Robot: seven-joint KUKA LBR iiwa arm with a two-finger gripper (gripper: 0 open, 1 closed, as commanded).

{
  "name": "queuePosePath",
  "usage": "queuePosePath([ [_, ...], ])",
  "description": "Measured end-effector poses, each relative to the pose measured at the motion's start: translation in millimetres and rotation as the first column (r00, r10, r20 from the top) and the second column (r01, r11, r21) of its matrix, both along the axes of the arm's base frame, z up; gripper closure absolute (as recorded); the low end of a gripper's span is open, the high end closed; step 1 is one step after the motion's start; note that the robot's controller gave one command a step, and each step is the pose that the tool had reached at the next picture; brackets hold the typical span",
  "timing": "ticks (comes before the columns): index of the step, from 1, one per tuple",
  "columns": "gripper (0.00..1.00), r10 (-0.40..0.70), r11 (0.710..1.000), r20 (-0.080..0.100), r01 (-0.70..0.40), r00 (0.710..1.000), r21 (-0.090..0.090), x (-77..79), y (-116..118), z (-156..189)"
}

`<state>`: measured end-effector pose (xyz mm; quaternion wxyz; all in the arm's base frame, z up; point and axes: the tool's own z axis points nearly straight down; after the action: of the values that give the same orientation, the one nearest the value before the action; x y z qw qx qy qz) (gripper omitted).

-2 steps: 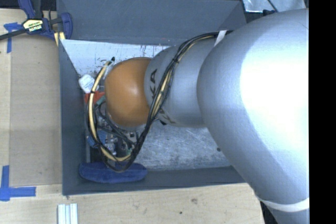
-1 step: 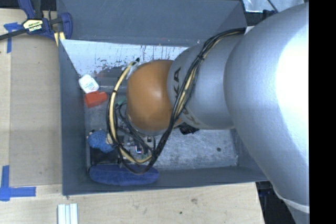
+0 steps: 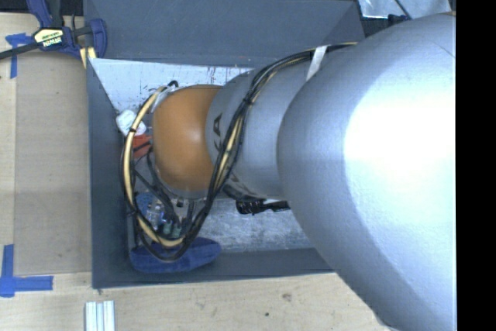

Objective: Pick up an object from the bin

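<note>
The silver arm [image 3: 364,167] reaches in from 3 o'clock, its orange-covered wrist and looped cables sunk into the grey metal bin [image 3: 225,19]. The gripper [image 3: 160,219] hangs at the bin's 7 o'clock corner; whether it is spread or closed I cannot tell. Just beside it, a soft, crumpled blue cloth-like thing [image 3: 177,256] lies against the near wall.

arm [image 3: 372,167]: smooth silver-grey casing | wrist cover [image 3: 182,136]: orange dome | cables [image 3: 232,132]: black and yellow loops
</note>
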<state>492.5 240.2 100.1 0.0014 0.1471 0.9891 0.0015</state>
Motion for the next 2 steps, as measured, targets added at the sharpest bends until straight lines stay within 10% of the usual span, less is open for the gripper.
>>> queuePosePath([
  [1,0.00,-0.083,0.997,0.014,0.083,0.996,0.006,-4.0,-29.6,-26.7],
  [2,0.00,-0.419,0.908,-0.002,0.419,0.908,-0.002,30.3,-26.8,-30.2],
])
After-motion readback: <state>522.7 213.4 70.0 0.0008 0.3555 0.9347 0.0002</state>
